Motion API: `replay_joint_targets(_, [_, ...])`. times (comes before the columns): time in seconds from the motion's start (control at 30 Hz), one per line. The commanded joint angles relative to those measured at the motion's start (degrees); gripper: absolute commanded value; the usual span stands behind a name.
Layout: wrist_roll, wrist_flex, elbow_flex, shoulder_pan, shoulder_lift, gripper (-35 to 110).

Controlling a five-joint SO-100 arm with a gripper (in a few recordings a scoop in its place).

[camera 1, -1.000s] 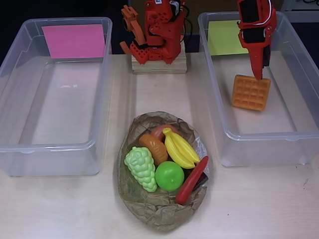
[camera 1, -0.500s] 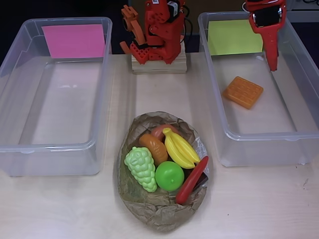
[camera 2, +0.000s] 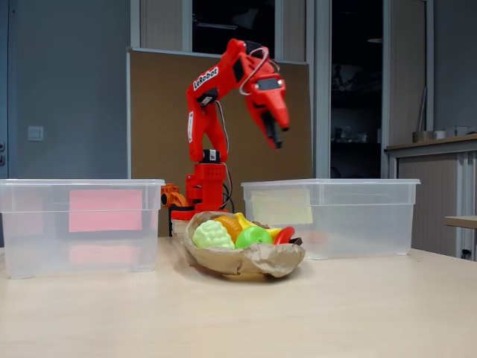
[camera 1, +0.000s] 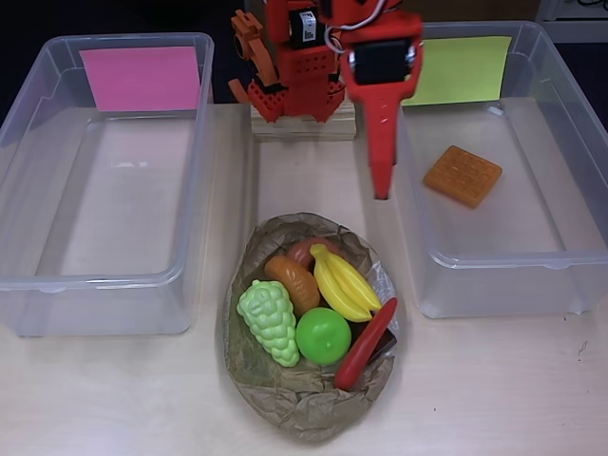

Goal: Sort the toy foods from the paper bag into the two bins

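— Inspector: Where is the hand (camera 1: 382, 190)?
— Assessor: Raised above the worktop (camera 1: 494, 380), carrying nothing; its jaws are partly open. The waffle (camera 1: 463, 176) lies to its right in the overhead view, inside the yellow-green-card bin (camera 1: 494, 261).
— Inspector: Remaining toy foods?
— Assessor: In the paper bag (camera 1: 304, 404), just below the hand. The bananas (camera 1: 344, 282) lie nearest, long axis running diagonally away from the fingertips.

Glossy plastic toy foods (camera 1: 323, 335), crumpled matt paper bag (camera 1: 304, 404), clear smooth plastic bins (camera 1: 28, 285), pale wood-look table (camera 1: 494, 389)
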Motion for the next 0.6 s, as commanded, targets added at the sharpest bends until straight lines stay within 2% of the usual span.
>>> replay_joint_targets(0.0, [-0.9,-0.6,3.9,4.9,0.1,34])
replay_joint_targets(0.27, [4.0,-6.4,11.6,5.4,-6.4,34])
replay_joint_targets(0.4, [8.2,-8.9,12.7,3.5,-10.2,27])
replay_joint_targets(0.57, [7.7,-14.9,16.4,3.4,-12.6,24])
